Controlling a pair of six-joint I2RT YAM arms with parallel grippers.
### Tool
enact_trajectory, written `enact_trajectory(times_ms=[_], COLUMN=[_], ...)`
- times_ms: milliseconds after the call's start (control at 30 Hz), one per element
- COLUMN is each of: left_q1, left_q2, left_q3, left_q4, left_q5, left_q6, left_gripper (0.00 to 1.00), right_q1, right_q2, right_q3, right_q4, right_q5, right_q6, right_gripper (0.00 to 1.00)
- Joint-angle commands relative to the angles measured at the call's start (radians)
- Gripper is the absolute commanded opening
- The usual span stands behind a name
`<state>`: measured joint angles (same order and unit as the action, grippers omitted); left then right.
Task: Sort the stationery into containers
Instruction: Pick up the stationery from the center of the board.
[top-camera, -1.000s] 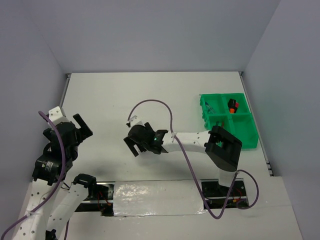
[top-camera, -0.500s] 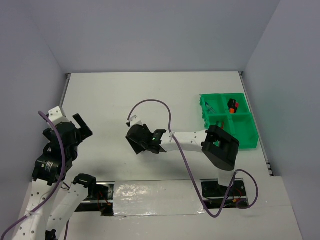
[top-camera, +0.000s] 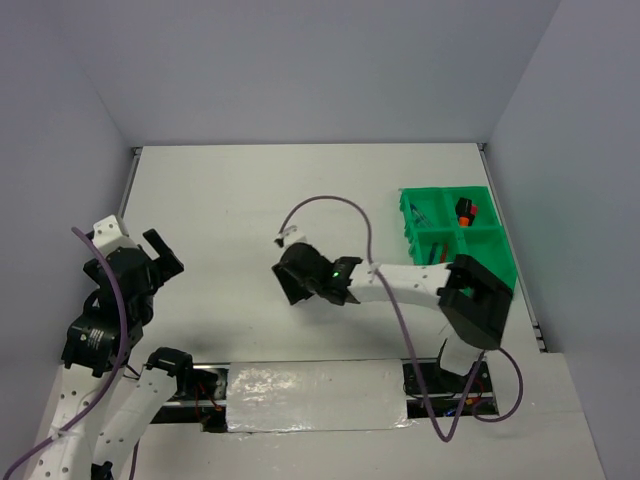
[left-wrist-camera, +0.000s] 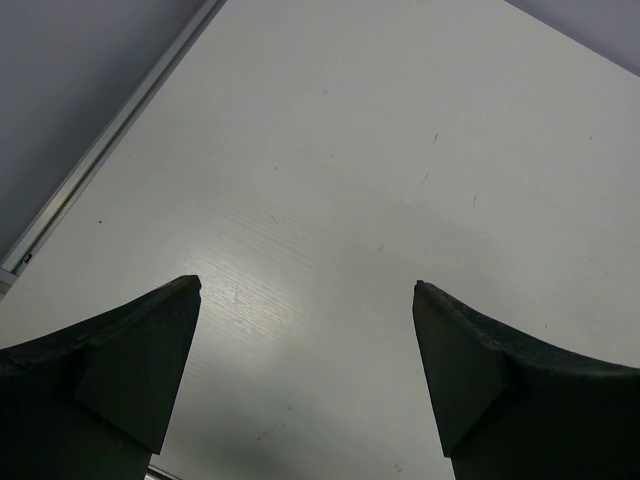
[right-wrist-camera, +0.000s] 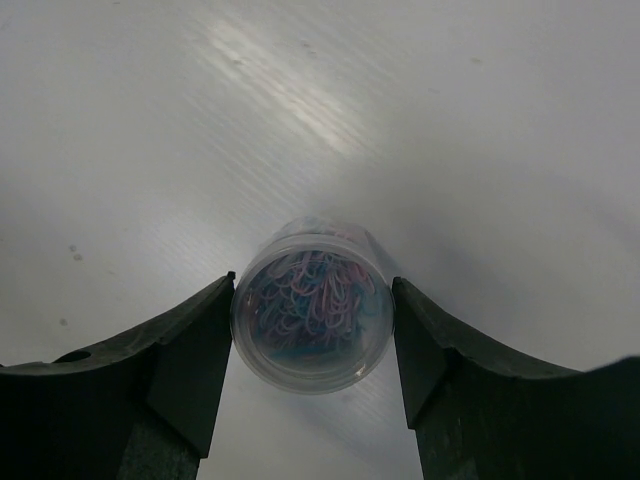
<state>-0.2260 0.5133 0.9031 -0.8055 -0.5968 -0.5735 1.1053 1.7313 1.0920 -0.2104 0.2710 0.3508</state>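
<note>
One round clear jar (right-wrist-camera: 312, 345), packed with pink and blue paper clips (right-wrist-camera: 305, 295), is clamped between the two black fingers (right-wrist-camera: 190, 350) of the right gripper (top-camera: 294, 284). Each finger presses against one side of the jar, whose flat end faces the wrist camera. Whether it touches the table (top-camera: 250, 190) beneath cannot be told. From above, that gripper is near the middle of the table, somewhat toward the near edge, and hides the jar. Well apart, by the right edge, lies the green tray (top-camera: 490, 262). Its far right compartment holds an orange-capped highlighter (top-camera: 465, 211), and its far left one holds thin pens (top-camera: 420, 216). Close to the left edge, the left gripper (left-wrist-camera: 307, 290) hangs above the tabletop, jaws spread wide, holding nothing.
</note>
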Motion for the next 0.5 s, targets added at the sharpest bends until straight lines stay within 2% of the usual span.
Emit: enact_trajectory(times_ms=[0, 100, 233, 267, 333, 367, 400, 467], left_q1=[-0.004, -0.006, -0.009, -0.009, -0.010, -0.010, -0.010, -0.010], left_q2=[-0.009, -0.018, -0.025, -0.025, -0.021, -0.016, -0.012, 0.004], left_q3=[-0.003, -0.004, -0.006, -0.004, -0.004, -0.006, -0.006, -0.004], left_q4=[0.038, 0.042, 0.045, 0.046, 0.048, 0.049, 0.049, 0.052], left_q5=[-0.005, 0.003, 0.002, 0.006, 0.011, 0.015, 0.017, 0.028], left_q6=[0.023, 0.026, 0.026, 0.027, 0.029, 0.034, 0.032, 0.037], left_gripper=[0.99, 0.99, 0.99, 0.99, 0.99, 0.99, 0.99, 0.99], right_q1=[-0.125, -0.332, -0.557, -0.667, -0.786, -0.842, -0.949, -1.033], right_q2=[-0.223, -0.375, -0.629, -0.665, -0.755, -0.771, -0.782, -0.797], right_q3=[-0.070, -0.153, -0.239, -0.248, -0.286, -0.293, -0.297, -0.299], right_q4=[0.042, 0.002, -0.096, -0.133, -0.141, -0.158, -0.194, -0.263], right_q5=[0.054, 0.059, 0.232, 0.256, 0.290, 0.306, 0.318, 0.378], right_q6=[0.037, 0.105, 0.151, 0.166, 0.183, 0.197, 0.206, 0.257], right_gripper=[0.00, 0.00, 0.00, 0.00, 0.00, 0.00, 0.00, 0.00])
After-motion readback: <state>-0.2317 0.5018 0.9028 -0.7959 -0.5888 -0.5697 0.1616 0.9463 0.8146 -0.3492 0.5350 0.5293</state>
